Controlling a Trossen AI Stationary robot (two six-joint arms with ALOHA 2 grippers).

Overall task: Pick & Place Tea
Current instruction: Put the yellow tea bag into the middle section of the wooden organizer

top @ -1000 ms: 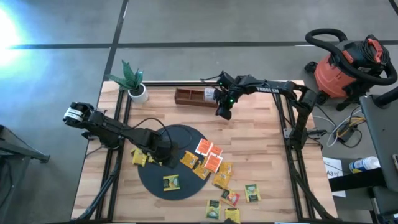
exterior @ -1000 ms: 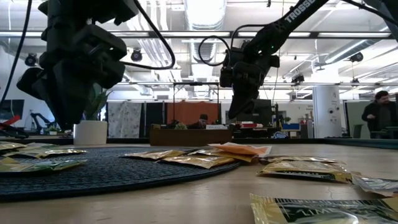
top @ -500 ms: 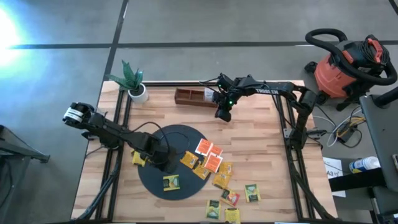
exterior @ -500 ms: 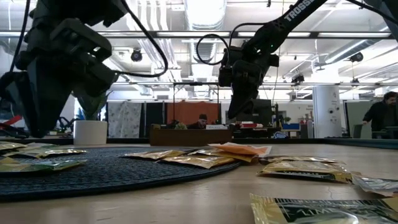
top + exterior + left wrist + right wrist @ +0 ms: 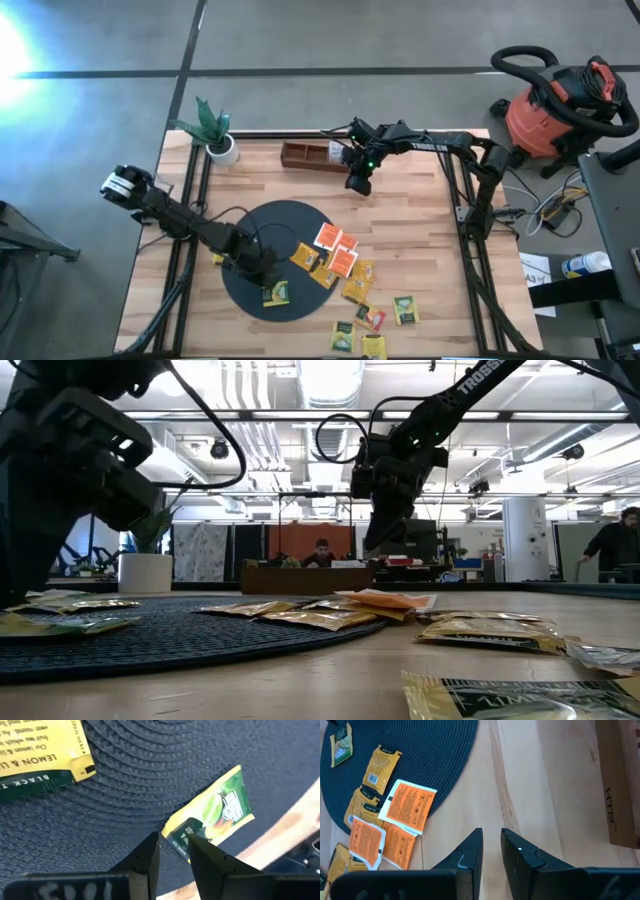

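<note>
1. The bench [image 5: 420, 230] carries a black round mat [image 5: 290, 222] toward its near-left part, a brown wooden compartment tray [image 5: 305, 154] along the far edge, and tea packets [image 5: 340, 262] spread from the mat out toward the near-right corner.

2. The left arm reaches across the mat to its near rim, where the left gripper [image 5: 172, 851] hangs just over a green tea packet [image 5: 212, 815] lying flat on the mat beside its near edge. Its jaws stand narrowly apart with nothing between them, their tips at one corner of the packet.

3. To pick well, I judge the jaws should straddle that raised corner or an edge and not press flat on the face. The packet is thin and will slide on the weave, so descend squarely and close gently.

4. The yellow lemon packet [image 5: 40, 757] lies close by on the mat. Keep the jaws off it.

5. The right gripper [image 5: 490, 850] waits over bare wood just beside the tray, jaws narrow and empty.

6. Since a second ago, the left gripper has travelled from the mat's left side toward its near edge, over the green packet. The right arm has barely moved.
</note>
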